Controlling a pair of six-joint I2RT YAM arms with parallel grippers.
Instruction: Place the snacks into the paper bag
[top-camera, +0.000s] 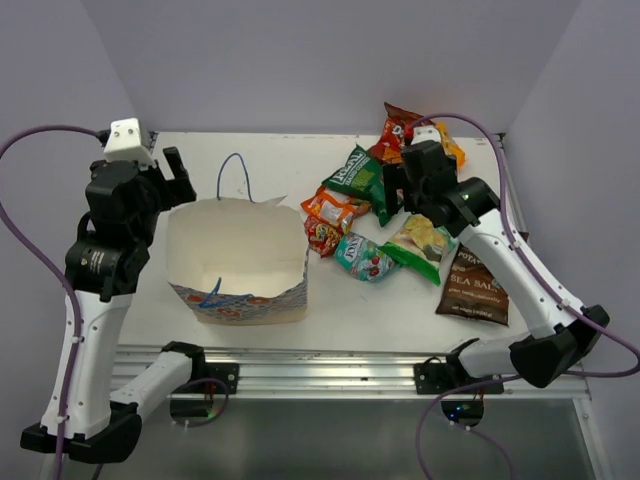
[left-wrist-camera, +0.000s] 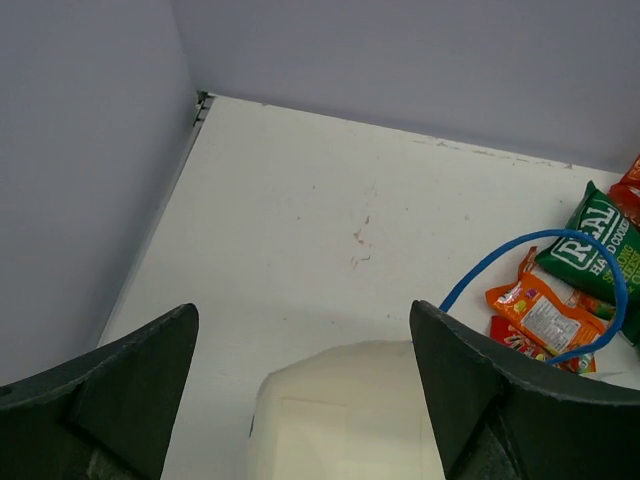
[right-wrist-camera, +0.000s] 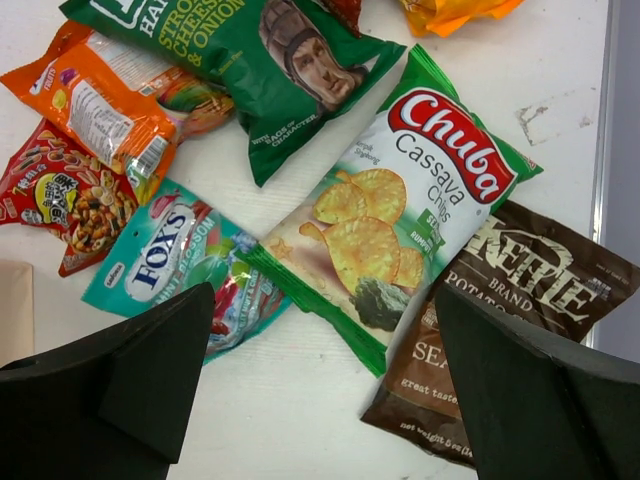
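The white paper bag (top-camera: 237, 262) stands open at the left of the table, its back blue handle up; its rim shows in the left wrist view (left-wrist-camera: 350, 410). My left gripper (top-camera: 172, 170) hovers open and empty above the bag's far left corner. The snacks lie in a pile right of the bag: a dark green packet (top-camera: 360, 180), red-orange packets (top-camera: 328, 220), a teal Fox's packet (right-wrist-camera: 180, 265), a Chuba cassava chips packet (right-wrist-camera: 400, 200) and a dark brown Kettle packet (right-wrist-camera: 500, 320). My right gripper (top-camera: 395, 190) hangs open and empty above the pile.
An orange and a yellow packet (top-camera: 400, 125) lie at the table's back right. The table's right edge (right-wrist-camera: 603, 150) runs close to the brown packet. Purple walls close in the table on three sides.
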